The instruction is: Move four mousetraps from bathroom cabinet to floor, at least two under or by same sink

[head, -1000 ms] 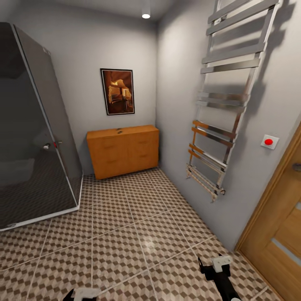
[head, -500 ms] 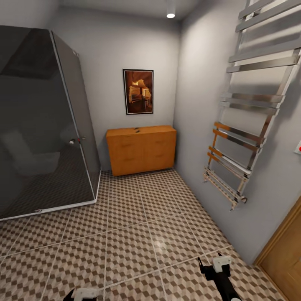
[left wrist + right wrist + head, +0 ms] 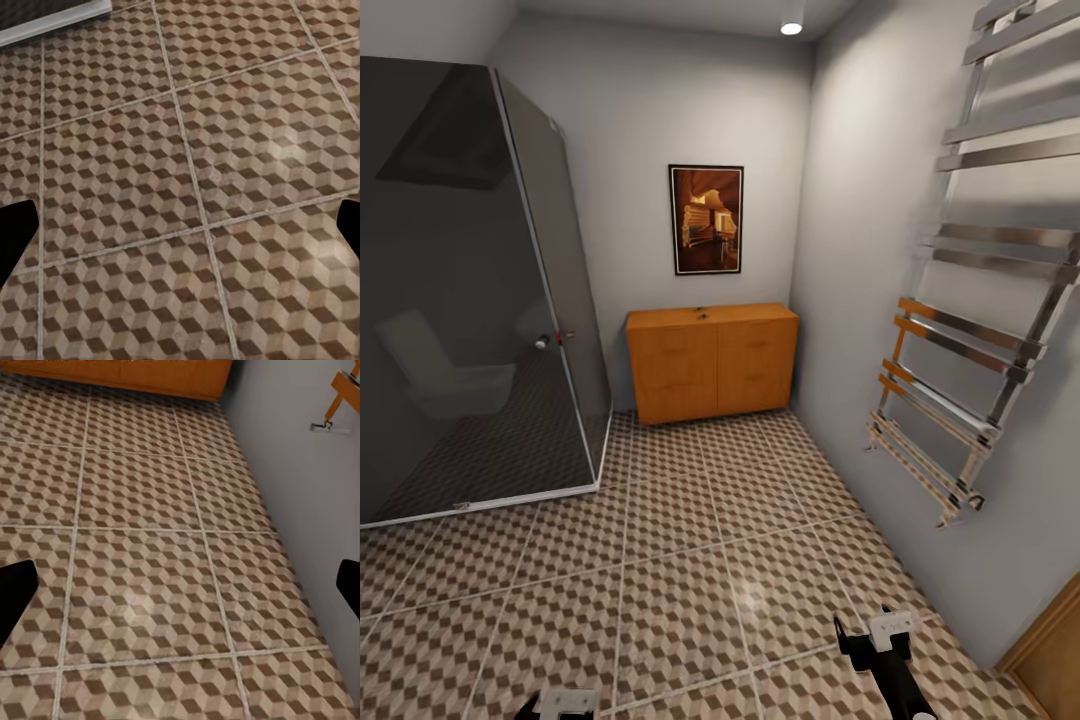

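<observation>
- The cabinet (image 3: 712, 362) stands at my 12 o'clock against the far wall, drawers closed; any mousetraps are too small to make out.
- Cube-patterned floor (image 3: 690, 560) lies between us.
- My left gripper (image 3: 560, 702) and right gripper (image 3: 880, 640) hang low, both spread wide, empty.
- Shower enclosure (image 3: 470, 300) at 10 o'clock, towel rail (image 3: 980, 330) at 2.

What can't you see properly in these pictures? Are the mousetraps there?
- Mousetraps: in the head view a tiny dark speck lies on the cabinet top, too small to identify; its drawers are shut.
- Inside the shower: dark glass dims it.
- Left gripper: the head view's bottom edge cuts it off.
- Towel rail: cropped by the top and right edges.
</observation>
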You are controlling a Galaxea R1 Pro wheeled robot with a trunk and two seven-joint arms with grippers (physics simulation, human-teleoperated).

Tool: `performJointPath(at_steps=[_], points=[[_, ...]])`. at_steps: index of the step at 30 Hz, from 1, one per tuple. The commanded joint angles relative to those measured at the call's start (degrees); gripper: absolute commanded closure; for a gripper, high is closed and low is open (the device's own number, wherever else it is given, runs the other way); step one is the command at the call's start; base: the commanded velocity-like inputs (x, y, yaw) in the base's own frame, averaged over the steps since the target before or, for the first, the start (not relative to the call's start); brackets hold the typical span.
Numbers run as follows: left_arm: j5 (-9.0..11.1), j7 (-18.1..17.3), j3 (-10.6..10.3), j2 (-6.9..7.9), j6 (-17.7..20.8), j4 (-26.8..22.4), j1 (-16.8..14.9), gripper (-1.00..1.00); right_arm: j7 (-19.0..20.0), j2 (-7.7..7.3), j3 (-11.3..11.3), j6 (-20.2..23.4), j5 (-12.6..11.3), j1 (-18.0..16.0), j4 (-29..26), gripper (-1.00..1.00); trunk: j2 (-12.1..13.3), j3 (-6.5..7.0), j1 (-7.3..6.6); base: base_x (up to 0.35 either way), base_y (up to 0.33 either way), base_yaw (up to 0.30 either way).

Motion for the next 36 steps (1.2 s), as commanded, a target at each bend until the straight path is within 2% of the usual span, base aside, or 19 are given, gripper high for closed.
performJointPath(at_steps=[1, 23, 36], points=[[0.40, 0.10, -0.50, -0.03, -0.34, 0.22, -0.11, -1.00, -0.59, -0.01, 0.34, -0.07, 0.42, -0.06, 0.05, -1.00, -0.12, -0.13, 0.07, 0.306, 0.000, 0.004], [0.38, 0.10, -0.49, -0.04, -0.41, 0.22, -0.11, -1.00, -0.59, -0.12, 0.34, -0.16, 0.42, -0.06, 0.05, -1.00, -0.12, -0.13, 0.07, 0.330, -0.003, 0.000], [0.36, 0.07, -0.50, -0.04, -0.41, 0.22, -0.11, -1.00, -0.59, -0.09, 0.34, -0.16, 0.42, -0.06, 0.05, -1.00, -0.12, -0.13, 0.07, 0.333, -0.116, 0.025]])
